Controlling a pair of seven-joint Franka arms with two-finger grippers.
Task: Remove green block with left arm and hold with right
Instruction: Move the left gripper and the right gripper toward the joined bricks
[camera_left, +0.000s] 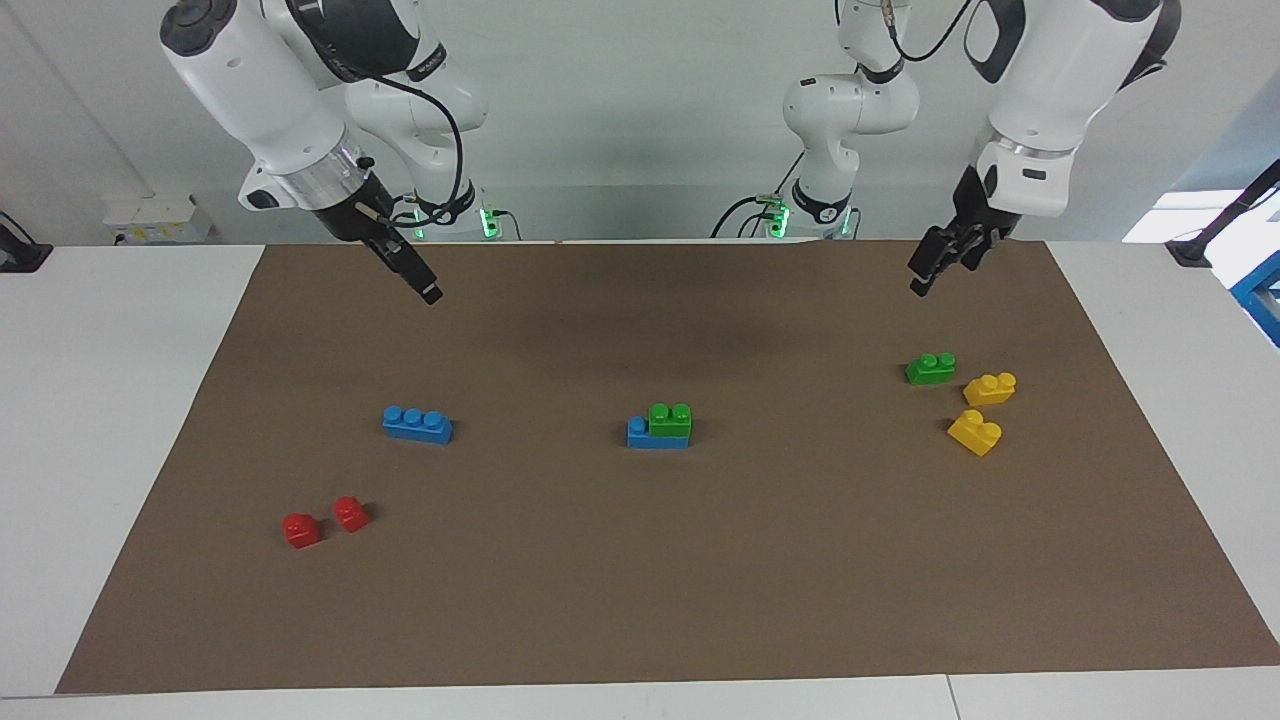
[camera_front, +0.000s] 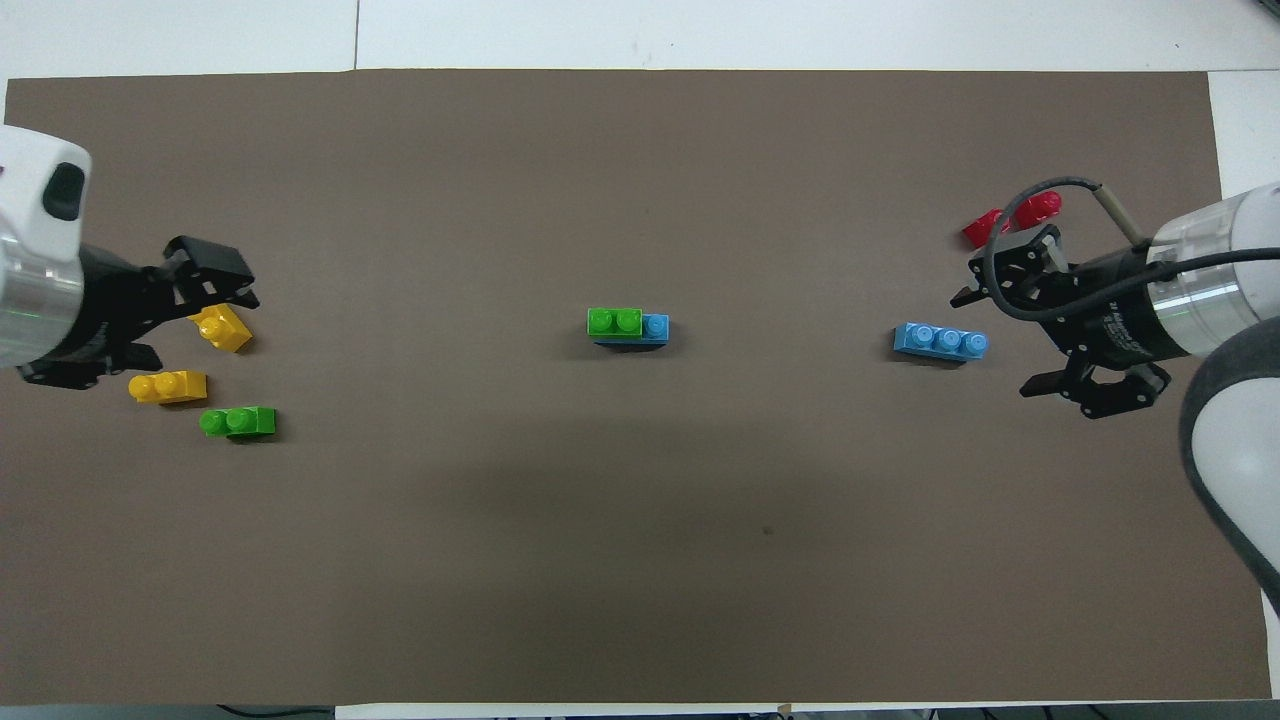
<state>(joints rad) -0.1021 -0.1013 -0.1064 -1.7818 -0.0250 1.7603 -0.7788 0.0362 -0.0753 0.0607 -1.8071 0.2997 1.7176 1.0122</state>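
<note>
Green block (camera_left: 670, 419) sits on a blue brick (camera_left: 645, 433) mid-mat, covering the part of it toward the left arm's end; one blue stud shows bare toward the right arm's end. Nothing touches the stack.

Left gripper (camera_left: 932, 270) is up in the air over the mat, midway between front and back, at the left arm's end, empty, fingers released. In the overhead view it partly covers a yellow brick (camera_front: 225, 330); the facing view shows it well above that brick, no contact.

Right gripper (camera_left: 420, 282) is in the air over the mat midway between front and back, at the right arm's end, empty, fingers spread. In the overhead view its cable loop overlaps two red bricks (camera_front: 1040, 207); it is well above them.

Second green brick (camera_left: 930, 368) lies at the left arm's end, just beside two yellow bricks: one (camera_left: 990, 388) close beside it and slightly farther from the robots, the other (camera_left: 975, 432) farther still, turned at an angle. All three are apart from each other.

Second blue brick (camera_left: 417, 424), three studs, lies alone toward the right arm's end, level with the stack. The red bricks (camera_left: 325, 521) lie farther from the robots than it, nearly touching each other.

Brown mat (camera_left: 700, 600) covers most of the white table (camera_left: 100, 400).
</note>
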